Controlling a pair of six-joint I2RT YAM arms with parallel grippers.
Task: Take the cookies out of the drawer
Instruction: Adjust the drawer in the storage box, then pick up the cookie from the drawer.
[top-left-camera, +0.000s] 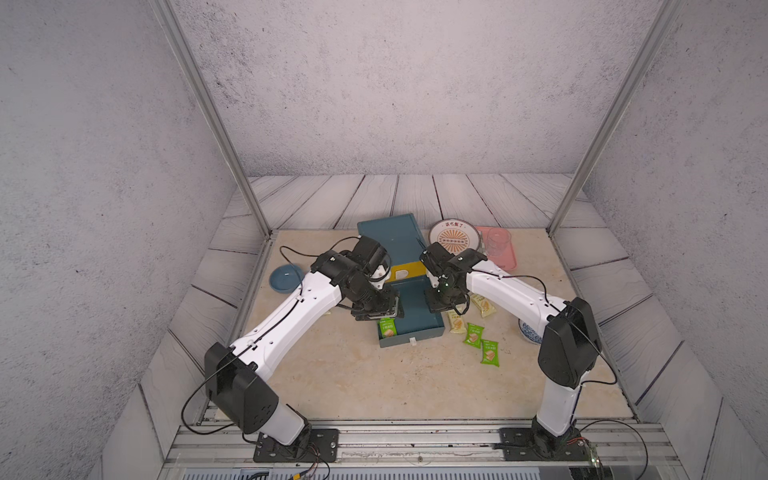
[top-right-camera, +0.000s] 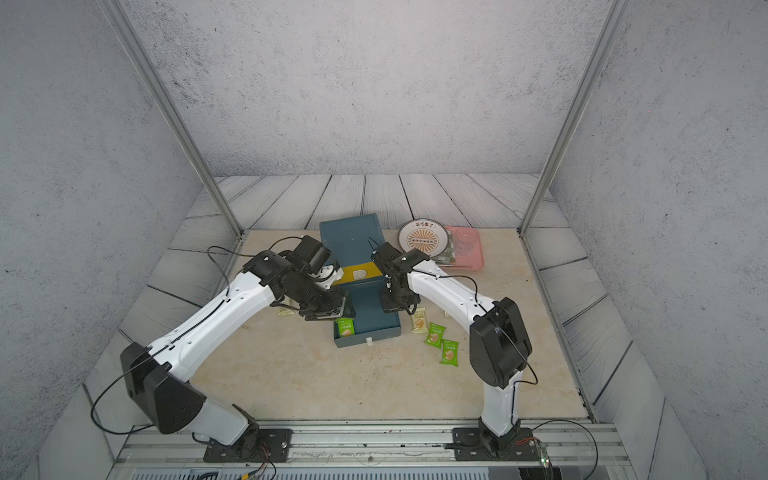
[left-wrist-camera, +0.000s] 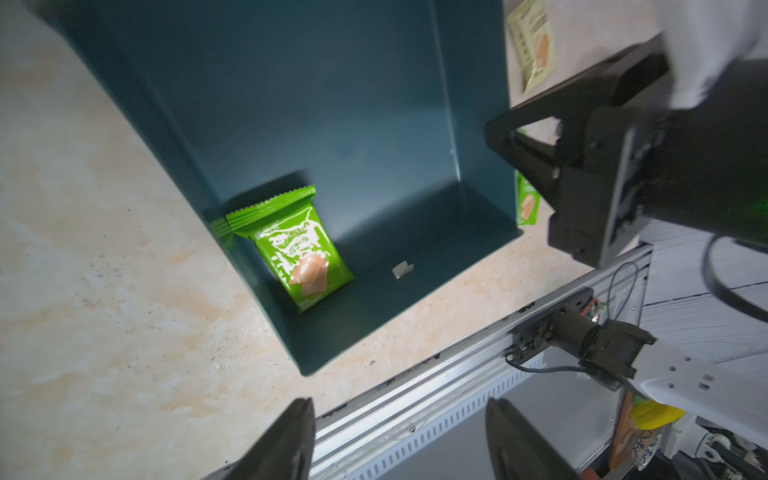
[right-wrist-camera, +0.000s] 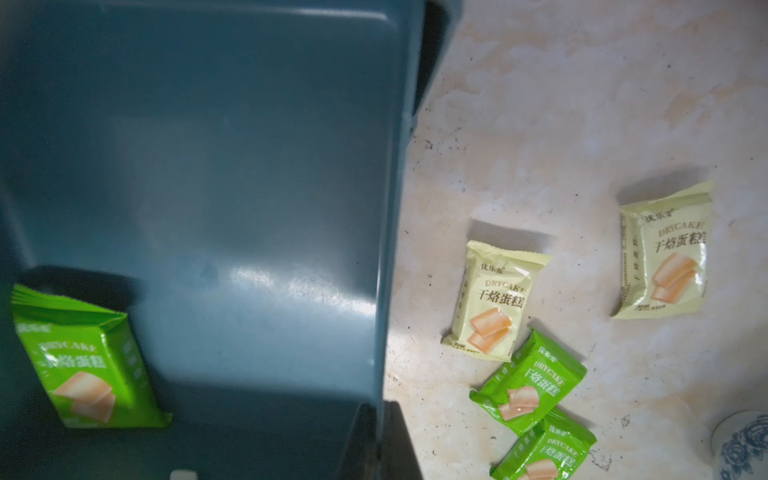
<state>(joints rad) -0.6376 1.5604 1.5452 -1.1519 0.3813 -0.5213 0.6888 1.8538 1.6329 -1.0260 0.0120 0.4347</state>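
Just beside your left gripper (left-wrist-camera: 399, 403), its black jaws apart, one glossy green pillow-shaped cookie packet (left-wrist-camera: 299, 249) lies in the front corner of the smooth teal plastic drawer (left-wrist-camera: 332, 104), while your right gripper (right-wrist-camera: 376, 415) is pressed together.

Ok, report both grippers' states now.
Left gripper: open, holding nothing.
Right gripper: shut, at the side wall of the dark teal drawer.

The left gripper (left-wrist-camera: 398, 415) is cut off at the fingers (left-wrist-camera: 291, 436) by the left wrist view's edge. In the right wrist view the right gripper (right-wrist-camera: 376, 434) is seen only as a blurred tip, and a green packet (right-wrist-camera: 548, 453) and a bowl (right-wrist-camera: 744, 446) are cropped. In a top view a pale packet (top-right-camera: 286, 311) is half covered by the left arm (top-right-camera: 232, 307).
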